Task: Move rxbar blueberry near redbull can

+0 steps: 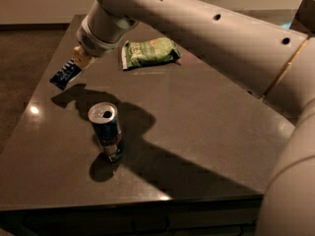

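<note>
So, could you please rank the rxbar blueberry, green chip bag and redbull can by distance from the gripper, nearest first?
Gripper at far left.
1. rxbar blueberry, in its grip.
2. green chip bag, at the back.
3. redbull can, toward the front.

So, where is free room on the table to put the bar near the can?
Free: the wide patch between can, bag and the table's right edge; also left of the can. Crowded: far left, where the claw holds the bar.
</note>
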Robot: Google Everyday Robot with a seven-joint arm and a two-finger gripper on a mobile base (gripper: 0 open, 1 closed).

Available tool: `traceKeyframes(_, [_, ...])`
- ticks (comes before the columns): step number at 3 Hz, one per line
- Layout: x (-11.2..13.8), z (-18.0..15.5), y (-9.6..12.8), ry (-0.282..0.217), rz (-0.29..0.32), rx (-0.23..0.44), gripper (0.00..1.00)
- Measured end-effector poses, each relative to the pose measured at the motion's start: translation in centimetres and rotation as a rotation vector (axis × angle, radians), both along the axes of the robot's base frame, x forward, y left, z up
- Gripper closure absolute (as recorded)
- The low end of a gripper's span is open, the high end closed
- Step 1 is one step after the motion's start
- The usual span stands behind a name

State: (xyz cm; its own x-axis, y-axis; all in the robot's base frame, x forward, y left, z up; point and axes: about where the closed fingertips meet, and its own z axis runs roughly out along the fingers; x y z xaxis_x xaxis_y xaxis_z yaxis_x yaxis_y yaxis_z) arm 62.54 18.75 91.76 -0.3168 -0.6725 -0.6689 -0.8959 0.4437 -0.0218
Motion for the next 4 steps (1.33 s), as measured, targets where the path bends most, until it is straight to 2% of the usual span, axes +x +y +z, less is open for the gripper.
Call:
traceKeyframes(1, [-3.9, 0.4, -1.8, 0.037, 0.021, 0.009, 1.0])
traceKeyframes(2, [-4.0, 0.4, -1.7, 0.038, 0.021, 0.008, 1.0])
traceKeyframes(3, [-5.4, 0.4, -2.7, 0.045, 0.005, 0.01, 1.0])
traceKeyframes(4, [-7.8, 0.5, -4.5, 0.056, -0.024, 0.017, 1.0])
